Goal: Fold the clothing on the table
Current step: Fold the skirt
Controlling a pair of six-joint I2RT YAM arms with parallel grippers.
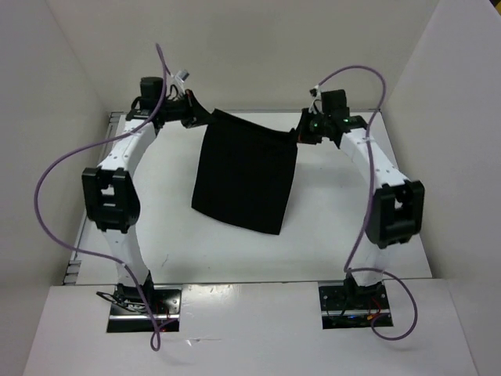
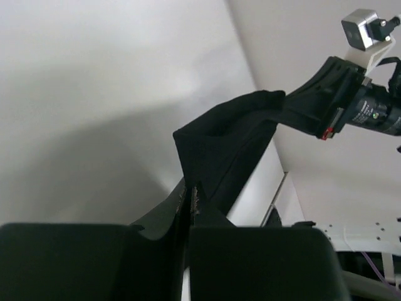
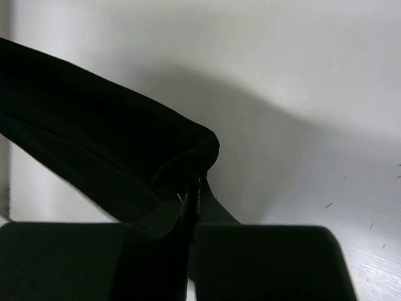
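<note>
The black clothing (image 1: 244,176) hangs as a sheet above the white table (image 1: 156,258), held up by its two top corners at the far side. My left gripper (image 1: 200,117) is shut on the top left corner. My right gripper (image 1: 301,131) is shut on the top right corner. The lower edge of the clothing reaches toward the table's middle. Up close in the left wrist view, the clothing (image 2: 219,141) runs from my shut left gripper (image 2: 190,197) across to the right gripper (image 2: 329,103). The right wrist view shows a bunched fold of clothing (image 3: 113,157) pinched in my right gripper (image 3: 193,191).
White walls enclose the table on the left, far and right sides. Purple cables (image 1: 59,168) loop off both arms. The arm bases (image 1: 145,305) sit at the near edge. The table's metal edge (image 1: 78,251) runs along the left.
</note>
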